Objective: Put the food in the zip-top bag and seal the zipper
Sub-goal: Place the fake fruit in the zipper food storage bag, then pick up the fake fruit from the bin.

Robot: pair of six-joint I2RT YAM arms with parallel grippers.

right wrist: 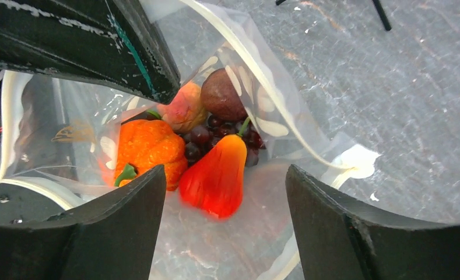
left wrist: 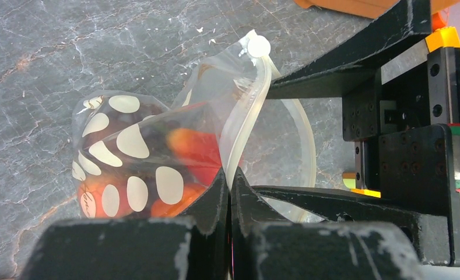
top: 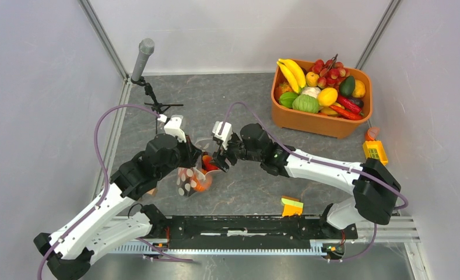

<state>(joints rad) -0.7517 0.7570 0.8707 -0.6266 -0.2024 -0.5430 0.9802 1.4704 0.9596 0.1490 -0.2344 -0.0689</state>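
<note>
The left gripper [left wrist: 230, 178] has its fingers pressed together, pinching the white zipper [left wrist: 252, 99] at one side of the mouth of the zip-top bag [left wrist: 128, 146]. The clear dotted body of the bag hangs off beyond and to one side of those fingertips, down onto the grey table [top: 245, 192]. The right gripper [right wrist: 223, 184] sits just across from it, jaws spread wide and holding nothing, poised right over the open mouth of the bag. Straight below its fingers the food is already inside: a red fruit [right wrist: 216, 178] lies in line with the gap between them, an orange pumpkin [right wrist: 146, 146] sits beside the one finger, and past those, deeper in the bag, are a cluster of dark grapes [right wrist: 201, 137], a peach-coloured piece [right wrist: 183, 108] and a maroon fruit [right wrist: 220, 93]. The zipper rim loops open around them. Well away, behind the right arm, stands an orange tub [top: 309, 119] heaped with more toy produce.
</note>
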